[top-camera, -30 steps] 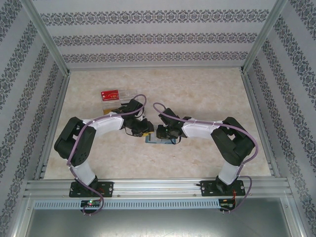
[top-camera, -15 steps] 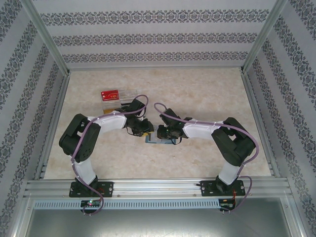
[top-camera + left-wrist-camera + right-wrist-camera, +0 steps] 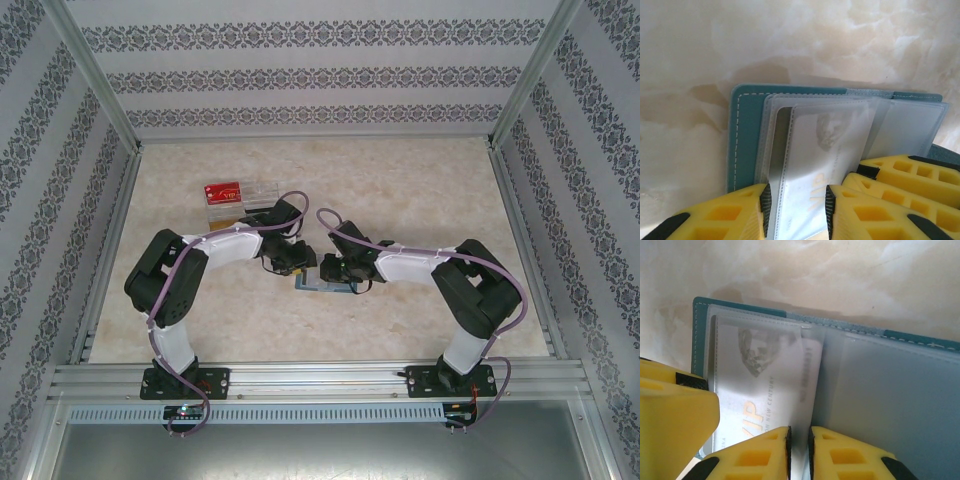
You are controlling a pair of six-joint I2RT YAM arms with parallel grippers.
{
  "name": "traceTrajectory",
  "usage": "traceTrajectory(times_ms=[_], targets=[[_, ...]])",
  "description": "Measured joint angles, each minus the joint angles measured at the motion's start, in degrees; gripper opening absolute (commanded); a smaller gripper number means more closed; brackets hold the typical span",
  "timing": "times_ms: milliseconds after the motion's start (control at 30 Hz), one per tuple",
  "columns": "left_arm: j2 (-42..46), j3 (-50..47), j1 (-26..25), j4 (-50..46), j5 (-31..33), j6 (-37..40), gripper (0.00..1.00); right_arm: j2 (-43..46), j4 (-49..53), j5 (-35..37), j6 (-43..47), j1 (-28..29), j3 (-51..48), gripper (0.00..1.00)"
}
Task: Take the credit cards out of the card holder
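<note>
Surface: I see a pale marbled surface (image 3: 420,190) walled by patterned panels. All the work sits near its centre.
Arms: the left arm (image 3: 215,245) and the right arm (image 3: 410,262) both bend inward. Their wrists meet over the card holder.
Clear tray: a clear tray (image 3: 250,192) lies at about 10 o'clock from the card holder, well apart from it.
Left end effector: the left end effector (image 3: 297,262) (image 3: 796,200) hangs over the holder's 10 o'clock corner. Its yellow fingers stand apart, straddling a frosted sleeve (image 3: 805,165), and I see them clamped on nothing.
Right end effector: the right end effector (image 3: 335,272) (image 3: 799,440) is over the holder's middle. Its fingers are pinched almost together on the thin edge of a sleeve page of the holder.
Card holder: the teal card holder (image 3: 322,285) (image 3: 746,140) (image 3: 698,345) lies opened flat on the surface, with its clear sleeves fanned out.
Credit card: one credit card (image 3: 825,145) (image 3: 765,375) sits inside a sleeve. It looks pale through the plastic, and I can read "VIP" in gold.
Red card: a red card (image 3: 222,191) rests at the tray's 9 o'clock end.
</note>
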State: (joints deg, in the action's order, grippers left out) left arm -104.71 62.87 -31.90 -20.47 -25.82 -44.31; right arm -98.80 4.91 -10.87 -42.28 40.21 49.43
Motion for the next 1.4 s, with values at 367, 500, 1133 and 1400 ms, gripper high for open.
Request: traceTrajectory(times_ms=[367,500,1133,1400], targets=[[-1.5,2.8,-2.0,-2.5,3.6,2.1,0.35,0.5,-1.7,-2.2,-1.3,-1.2,-1.5,0.17],[-1.5,2.8,-2.3,-2.5,3.7,2.3,0.33,0.6,-2.6,-3.2,-1.6,-1.8,-2.0,0.17],[-1.3,2.3,-2.6,-0.8,1.6,3.2,0.34,1.5,-5.2,-6.6,-2.6,-3.7,-4.2,0.2],[-0.9,1.3,-3.1,1.4,-1.3,3.1,0.34,2.4,-5.6,-7.5,-2.6,-4.4,-5.2,0.21]])
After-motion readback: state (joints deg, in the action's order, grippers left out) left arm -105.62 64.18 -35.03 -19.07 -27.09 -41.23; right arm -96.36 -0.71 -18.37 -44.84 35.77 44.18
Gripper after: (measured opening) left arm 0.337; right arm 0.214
